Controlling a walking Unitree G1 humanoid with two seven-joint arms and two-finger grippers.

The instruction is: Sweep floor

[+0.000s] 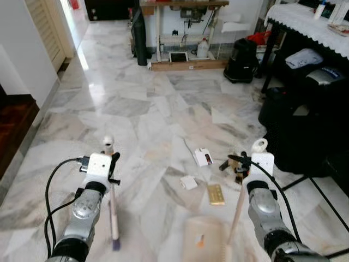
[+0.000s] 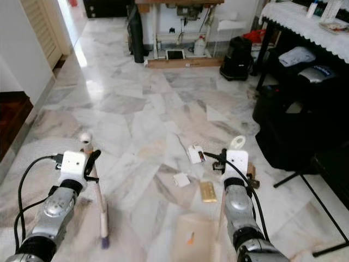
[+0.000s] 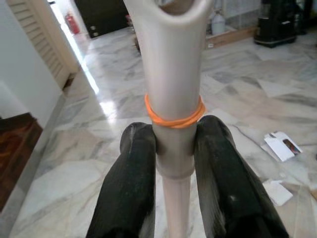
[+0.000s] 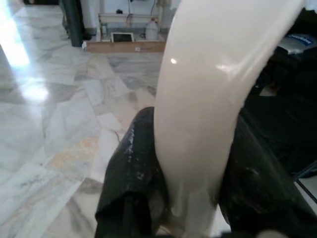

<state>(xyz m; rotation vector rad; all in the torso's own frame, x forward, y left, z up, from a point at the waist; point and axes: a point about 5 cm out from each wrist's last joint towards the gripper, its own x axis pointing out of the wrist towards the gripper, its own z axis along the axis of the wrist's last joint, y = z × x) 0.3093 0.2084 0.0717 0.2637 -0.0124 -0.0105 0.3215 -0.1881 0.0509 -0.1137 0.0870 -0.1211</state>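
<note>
Robot standing over a littered marble floor (image 1: 136, 103), a tool clamped in each gripper.

The left gripper (image 3: 173, 148) is clenching its black fingers (image 3: 131, 183) around the pale handle of a broom (image 1: 113, 207), just below an orange rubber band (image 3: 173, 116); the broom's stick is angling down to the floor beside the left arm. The right gripper (image 4: 193, 168) is gripping the cream handle of a dustpan (image 1: 240, 210), whose pan (image 1: 204, 237) is resting flat on the floor between the two arms. Just ahead of the pan, a yellow packet (image 1: 216, 194) and scraps of white paper (image 1: 203, 157) are lying scattered on the tiles.
</note>
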